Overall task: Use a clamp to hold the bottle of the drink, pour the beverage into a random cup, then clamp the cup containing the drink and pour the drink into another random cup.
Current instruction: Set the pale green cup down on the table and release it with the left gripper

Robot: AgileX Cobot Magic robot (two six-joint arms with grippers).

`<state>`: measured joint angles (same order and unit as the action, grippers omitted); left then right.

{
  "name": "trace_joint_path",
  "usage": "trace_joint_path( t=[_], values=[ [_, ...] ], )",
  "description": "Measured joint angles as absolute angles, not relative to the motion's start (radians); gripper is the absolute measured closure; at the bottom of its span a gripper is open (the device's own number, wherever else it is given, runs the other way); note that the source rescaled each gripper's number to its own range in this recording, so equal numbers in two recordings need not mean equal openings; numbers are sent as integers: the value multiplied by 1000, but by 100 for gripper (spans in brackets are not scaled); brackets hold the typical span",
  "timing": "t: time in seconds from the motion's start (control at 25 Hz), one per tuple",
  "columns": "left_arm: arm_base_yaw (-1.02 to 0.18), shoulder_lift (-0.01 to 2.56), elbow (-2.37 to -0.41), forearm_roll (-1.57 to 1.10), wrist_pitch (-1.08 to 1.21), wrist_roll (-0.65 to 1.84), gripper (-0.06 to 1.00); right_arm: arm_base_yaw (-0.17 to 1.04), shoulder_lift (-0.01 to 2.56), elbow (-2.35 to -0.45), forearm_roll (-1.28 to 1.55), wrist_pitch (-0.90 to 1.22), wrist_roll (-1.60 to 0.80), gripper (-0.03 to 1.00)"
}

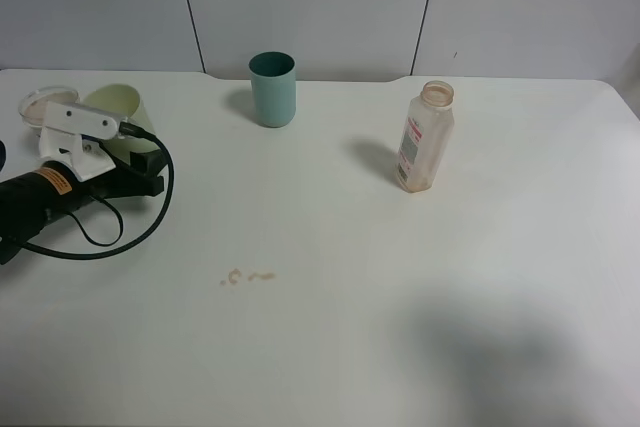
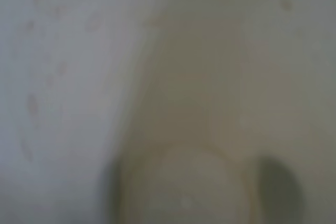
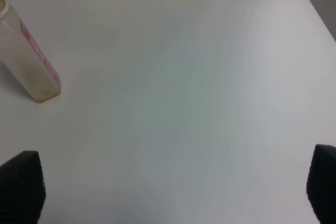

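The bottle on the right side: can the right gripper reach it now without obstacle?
Probably yes. The bottle stands upright alone on bare table, and the right gripper is open with nothing held. The teal cup stands well apart.

A teal tumbler, a pale yellow-green tumbler and a clear bottle with white, pink-banded label share the white table.

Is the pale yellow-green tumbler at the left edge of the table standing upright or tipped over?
Standing upright. The pale yellow-green tumbler stands upright in the left gripper, mouth up.
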<state>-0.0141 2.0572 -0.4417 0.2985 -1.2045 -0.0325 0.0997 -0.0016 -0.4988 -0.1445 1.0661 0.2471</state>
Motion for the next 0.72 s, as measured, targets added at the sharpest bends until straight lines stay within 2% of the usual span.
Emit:
trace_joint_path(
  t=[0.72],
  values=[
    [-14, 2159, -532, 326, -1203, -33, 93, 100, -2, -499, -144, 1066, 247, -3]
  ],
)
